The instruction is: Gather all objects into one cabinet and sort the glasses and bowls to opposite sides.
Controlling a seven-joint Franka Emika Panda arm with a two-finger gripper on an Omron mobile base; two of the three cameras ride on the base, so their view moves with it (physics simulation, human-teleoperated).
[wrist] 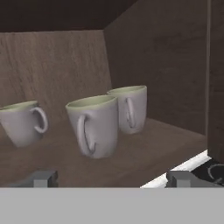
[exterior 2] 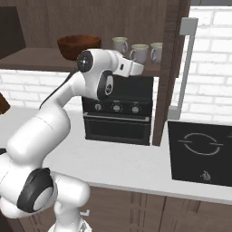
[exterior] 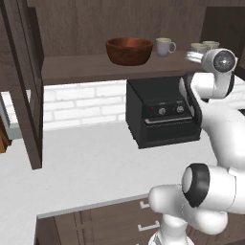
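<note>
Evidently the mugs (wrist: 94, 124) are being grouped at the cabinet shelf's (exterior: 81, 67) right end, the wooden bowl (exterior: 129, 50) being kept toward the middle; the gripper (wrist: 111, 178) is being held open, empty, before them.
</note>
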